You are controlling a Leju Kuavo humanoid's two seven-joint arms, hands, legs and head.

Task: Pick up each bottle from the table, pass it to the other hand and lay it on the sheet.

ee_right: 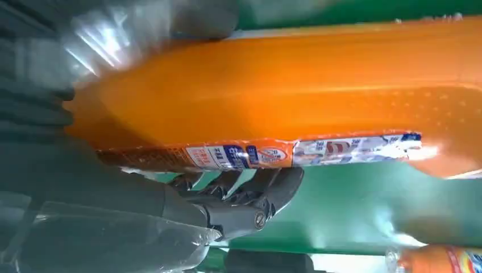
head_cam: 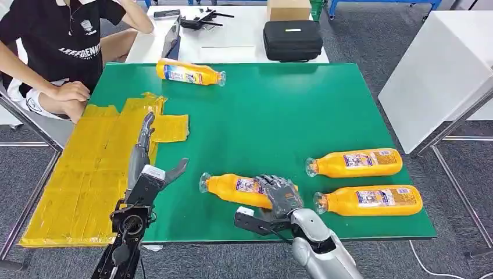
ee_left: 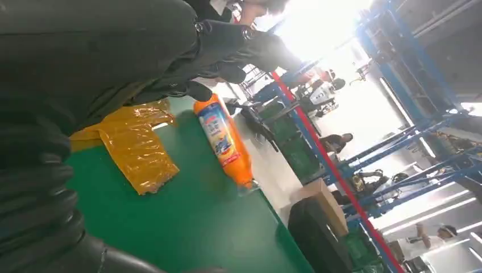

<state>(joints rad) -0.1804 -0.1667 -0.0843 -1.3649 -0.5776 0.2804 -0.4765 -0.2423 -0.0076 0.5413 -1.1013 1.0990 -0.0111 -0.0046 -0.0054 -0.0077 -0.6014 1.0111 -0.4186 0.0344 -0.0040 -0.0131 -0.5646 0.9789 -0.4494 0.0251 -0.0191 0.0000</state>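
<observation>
Several orange bottles lie on the green table (head_cam: 267, 116). My right hand (head_cam: 279, 196) grips the base end of the front bottle (head_cam: 232, 187), which lies on the table near the front edge. In the right wrist view this bottle (ee_right: 284, 96) sits between the thumb and the dark fingers (ee_right: 244, 199). My left hand (head_cam: 142, 154) is open, fingers stretched out over the right edge of the yellow sheet (head_cam: 87, 174). Two more bottles (head_cam: 354, 163) (head_cam: 369, 200) lie at the front right. Another bottle (head_cam: 190, 72) (ee_left: 223, 141) lies at the far edge, past the sheet (ee_left: 133, 148).
A person (head_cam: 64, 52) sits at the table's far left corner with an arm by the sheet. Behind, a white table holds a black case (head_cam: 292, 39) and a cardboard box (head_cam: 289, 9). A white cabinet (head_cam: 442, 64) stands to the right.
</observation>
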